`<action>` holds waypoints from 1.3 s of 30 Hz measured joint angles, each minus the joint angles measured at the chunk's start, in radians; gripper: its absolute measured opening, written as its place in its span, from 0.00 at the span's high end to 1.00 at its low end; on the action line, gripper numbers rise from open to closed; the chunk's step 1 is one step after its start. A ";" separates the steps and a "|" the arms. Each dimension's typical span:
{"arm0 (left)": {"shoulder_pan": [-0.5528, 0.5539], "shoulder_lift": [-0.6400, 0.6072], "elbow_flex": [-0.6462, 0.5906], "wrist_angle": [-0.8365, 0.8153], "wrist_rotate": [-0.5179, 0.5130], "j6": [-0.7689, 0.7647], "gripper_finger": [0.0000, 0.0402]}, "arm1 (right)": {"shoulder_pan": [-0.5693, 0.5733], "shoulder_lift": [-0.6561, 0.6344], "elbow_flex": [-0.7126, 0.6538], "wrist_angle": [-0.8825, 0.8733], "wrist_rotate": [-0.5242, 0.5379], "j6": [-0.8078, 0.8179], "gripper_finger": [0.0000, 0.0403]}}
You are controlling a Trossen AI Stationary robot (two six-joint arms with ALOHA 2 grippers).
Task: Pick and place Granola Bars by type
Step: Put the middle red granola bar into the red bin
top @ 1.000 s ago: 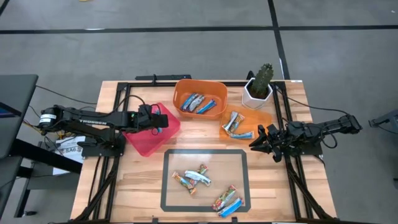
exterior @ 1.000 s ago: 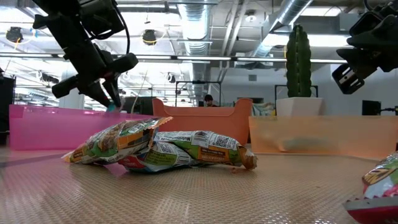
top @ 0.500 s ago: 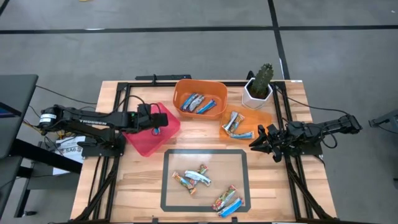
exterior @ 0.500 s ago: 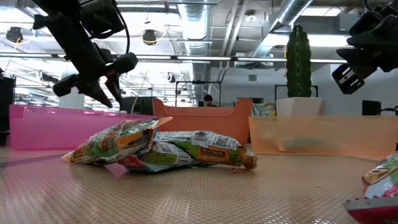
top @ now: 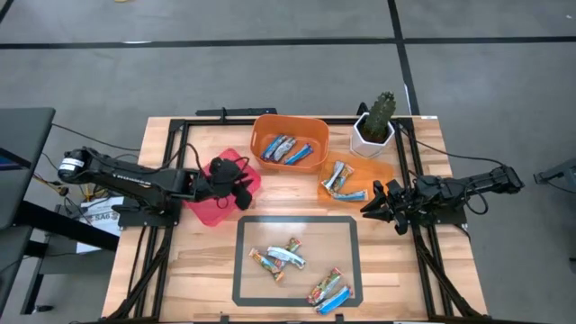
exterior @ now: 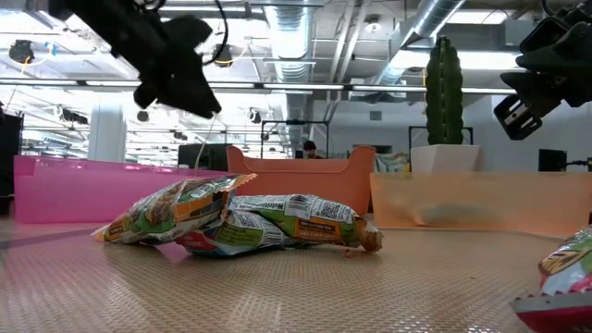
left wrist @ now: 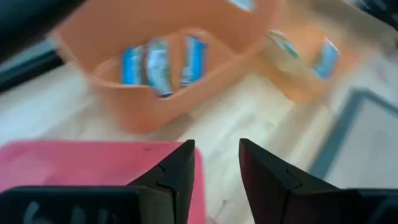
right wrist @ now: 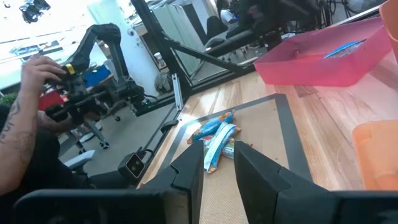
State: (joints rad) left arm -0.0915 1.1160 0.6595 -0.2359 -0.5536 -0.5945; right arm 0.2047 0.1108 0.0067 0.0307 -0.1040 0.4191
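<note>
Several granola bars lie in two clusters on the mat framed by dark tape; the low view shows one pile up close. Blue bars lie in the orange bin, and more bars in the pale orange tray. A blue bar lies in the pink bin. My left gripper hangs open and empty over that bin's right rim, with nothing between its fingers in the left wrist view. My right gripper waits open at the right, beside the tray.
A potted cactus stands at the far right corner behind the tray. A black frame runs along the table's edges. In the right wrist view a person's hand works a control arm beyond the table. Bare wood shows between the bins and the mat.
My left gripper opened over the pink bin, and the small blue thing at its fingertips is gone from them. It then rose, rolled about its own axis, and moved toward the table's right and near edges, to the bin's right rim.
</note>
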 joint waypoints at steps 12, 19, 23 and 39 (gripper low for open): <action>-0.145 0.185 0.100 0.000 0.212 0.294 0.71 | 0.000 0.000 0.000 0.000 0.000 0.000 0.80; -0.217 0.372 0.242 -0.007 0.323 0.460 0.71 | 0.000 0.000 0.000 0.000 0.000 0.000 0.80; -0.245 0.481 0.337 -0.024 0.331 0.534 0.71 | 0.000 0.000 0.000 0.000 0.000 0.000 0.80; -0.282 0.835 0.800 -0.159 0.385 0.426 0.71 | 0.000 0.000 0.000 0.000 0.000 0.000 0.80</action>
State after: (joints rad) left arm -0.3739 1.9512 1.4596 -0.3947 -0.1684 -0.1682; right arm 0.2050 0.1108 0.0064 0.0307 -0.1040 0.4191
